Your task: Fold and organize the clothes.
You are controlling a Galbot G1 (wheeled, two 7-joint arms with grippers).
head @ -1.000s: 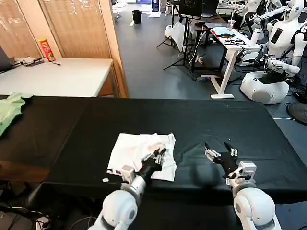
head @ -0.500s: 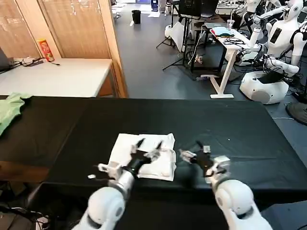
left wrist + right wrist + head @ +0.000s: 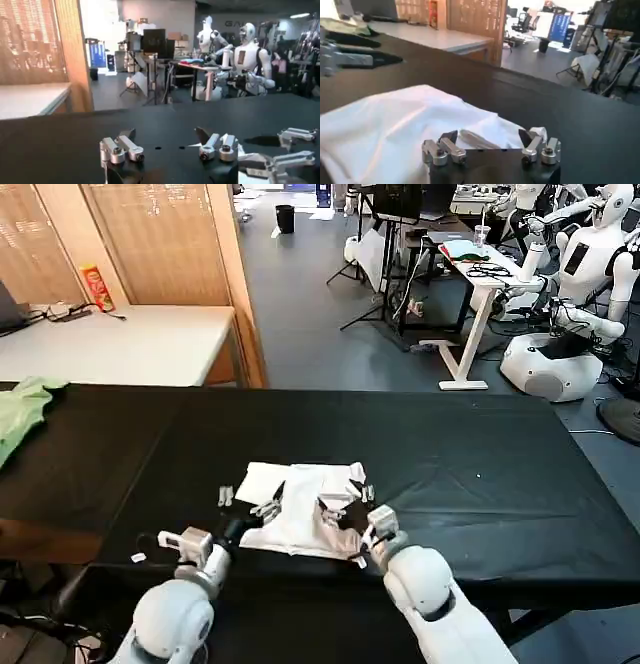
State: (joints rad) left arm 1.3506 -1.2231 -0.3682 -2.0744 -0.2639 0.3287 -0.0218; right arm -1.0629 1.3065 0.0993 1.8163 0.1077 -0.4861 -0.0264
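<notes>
T-shirt [image 3: 300,514] folded on black table [image 3: 480,454]. Left gripper [image 3: 245,501] at its left edge, right gripper [image 3: 345,499] at its right edge; both spread wide, gripping nothing

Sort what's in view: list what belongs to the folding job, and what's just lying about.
Belongs to the job:
- white T-shirt, folded near the table's front edge
- left hand, at the shirt's left side
- right hand, at its right side

Just lying about:
- green garment, far left on the black table
- red can, on the white side table
</notes>
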